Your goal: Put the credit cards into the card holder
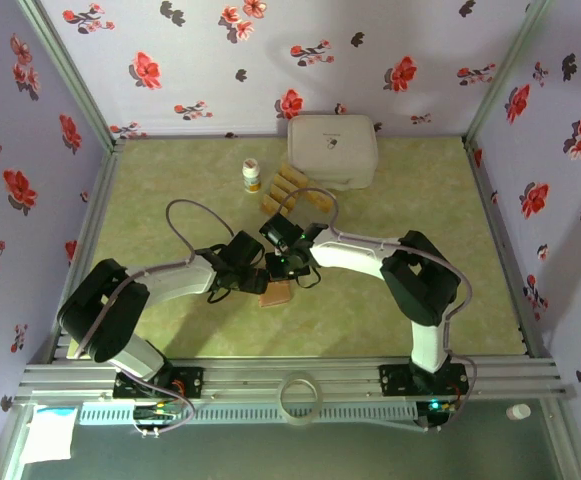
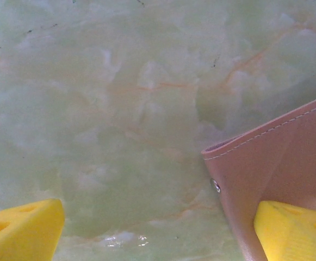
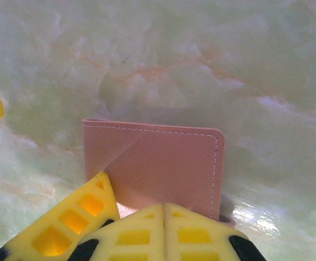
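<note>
The card holder (image 1: 275, 294) lay closed on the green marbled table (image 1: 170, 190), near the middle of its near half, with both arms bent in over it. It was plain pinkish-tan leather with pale stitching along the edge. In the left wrist view, one small metal stud showed near a corner.

The right gripper (image 3: 165, 231) had its yellow fingers pressed together, their tips at the near edge of the card holder (image 3: 152, 163). I could not tell whether anything was pinched between them.

The left gripper (image 2: 158, 236) had its fingers spread wide. One fingertip was over bare table and the other over the card holder (image 2: 277, 163).

The credit cards (image 1: 292, 182) were farther back, a loose cluster of gold pieces apart from the holder. They sat just in front of a white rounded box (image 1: 332, 150) and beside a small bottle (image 1: 252, 176) with a white cap. The box lid carried a small dark mark and the bottle a label, but both were too small to read. The surrounding walls were pale with a red and black flower print.
</note>
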### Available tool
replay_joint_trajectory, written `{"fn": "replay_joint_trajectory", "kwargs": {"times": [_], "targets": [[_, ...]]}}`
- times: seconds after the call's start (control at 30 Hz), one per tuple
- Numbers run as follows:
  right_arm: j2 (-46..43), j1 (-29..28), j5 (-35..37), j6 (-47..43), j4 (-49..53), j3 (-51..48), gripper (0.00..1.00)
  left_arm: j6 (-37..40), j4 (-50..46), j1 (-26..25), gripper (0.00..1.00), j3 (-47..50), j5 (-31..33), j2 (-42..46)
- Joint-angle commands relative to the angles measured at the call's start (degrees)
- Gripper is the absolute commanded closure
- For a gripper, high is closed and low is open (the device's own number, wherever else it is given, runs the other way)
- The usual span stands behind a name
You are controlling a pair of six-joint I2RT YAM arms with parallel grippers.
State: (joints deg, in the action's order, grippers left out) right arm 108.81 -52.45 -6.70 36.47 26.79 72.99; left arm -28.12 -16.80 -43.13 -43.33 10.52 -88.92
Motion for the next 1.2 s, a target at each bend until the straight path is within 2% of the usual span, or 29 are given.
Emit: {"fn": "replay_joint_trajectory", "kwargs": {"times": [0.0, 0.5, 1.17], "targets": [[2.2, -0.5, -2.7, 1.0, -2.9, -1.3, 1.00, 0.3, -0.8, -0.6, 0.08, 2.2, 1.0, -2.4], [3.2, -1.7, -4.0, 1.8, -4.5, -3.7, 1.00, 0.2, -0.4, -0.7, 0.10, 2.5, 0.8, -2.7], [-1.6, -1.3, -2.6, 3.9, -6.7, -3.2, 1.00, 0.1, -0.2, -0.6, 0.11, 2.7, 0.7, -2.8]]}}
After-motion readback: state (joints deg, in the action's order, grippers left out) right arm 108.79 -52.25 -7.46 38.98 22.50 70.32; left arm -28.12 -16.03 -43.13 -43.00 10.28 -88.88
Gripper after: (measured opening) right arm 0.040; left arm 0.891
